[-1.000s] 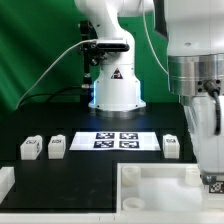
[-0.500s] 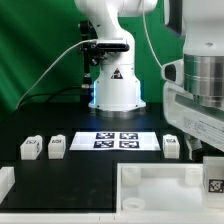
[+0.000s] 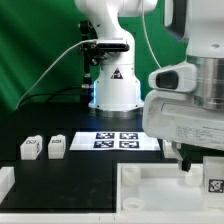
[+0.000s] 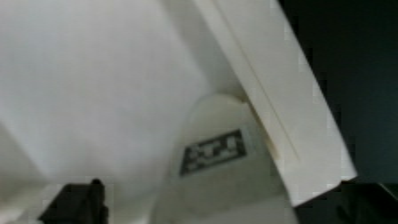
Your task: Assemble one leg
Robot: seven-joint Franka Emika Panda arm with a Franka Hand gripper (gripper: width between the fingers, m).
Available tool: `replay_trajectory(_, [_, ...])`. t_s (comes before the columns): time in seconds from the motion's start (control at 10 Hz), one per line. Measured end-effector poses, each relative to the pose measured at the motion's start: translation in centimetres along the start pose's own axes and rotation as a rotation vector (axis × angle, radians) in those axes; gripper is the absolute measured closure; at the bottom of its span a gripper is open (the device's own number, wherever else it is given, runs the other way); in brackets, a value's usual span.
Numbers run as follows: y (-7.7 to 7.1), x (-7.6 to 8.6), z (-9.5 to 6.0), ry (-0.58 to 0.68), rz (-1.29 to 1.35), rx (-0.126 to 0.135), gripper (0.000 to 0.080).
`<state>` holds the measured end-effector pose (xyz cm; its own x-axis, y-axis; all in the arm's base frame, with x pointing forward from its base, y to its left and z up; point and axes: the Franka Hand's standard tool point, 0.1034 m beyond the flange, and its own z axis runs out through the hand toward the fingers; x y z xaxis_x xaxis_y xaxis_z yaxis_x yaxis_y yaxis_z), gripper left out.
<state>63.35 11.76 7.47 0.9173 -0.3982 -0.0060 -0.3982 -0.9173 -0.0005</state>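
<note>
One leg (image 3: 213, 185), a small white block with a black-and-white tag, stands upright near the right corner of the large white rimmed tabletop piece (image 3: 150, 185). My gripper (image 3: 203, 170) hangs just above and around this leg. In the wrist view the leg (image 4: 217, 152) runs down between the jaws. One dark fingertip (image 4: 75, 200) stands apart from it with a gap, and the other finger is not clearly seen. The gripper (image 4: 222, 208) looks open. Two more legs (image 3: 30, 148) (image 3: 56, 146) lie at the exterior view's left.
The marker board (image 3: 118, 140) lies flat behind the tabletop piece, in front of the arm's white base (image 3: 115, 90). The hand's wide body covers the exterior view's right side. The tabletop's raised rim (image 4: 276, 90) runs close beside the leg, with black table beyond it.
The hand has turned about its own axis over the leg and now shows its broad side. The leg and its tag have stayed where they were.
</note>
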Motion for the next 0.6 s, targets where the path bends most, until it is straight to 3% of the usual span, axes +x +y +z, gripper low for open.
replay_trajectory(0.1, [-0.42, 0.56, -0.59, 0.016, -0.131, 0.002, 0.015])
replay_trajectory(0.3, [-0.29, 0.43, -0.41, 0.012, -0.062, 0.002, 0.0162])
replay_trajectory(0.4, [-0.29, 0.43, -0.41, 0.012, -0.048, 0.002, 0.0331])
replay_trajectory(0.5, [-0.33, 0.41, -0.41, 0.011, 0.05, 0.004, 0.0331])
replay_trajectory(0.6, [-0.3, 0.43, -0.41, 0.011, 0.146, 0.005, 0.0511])
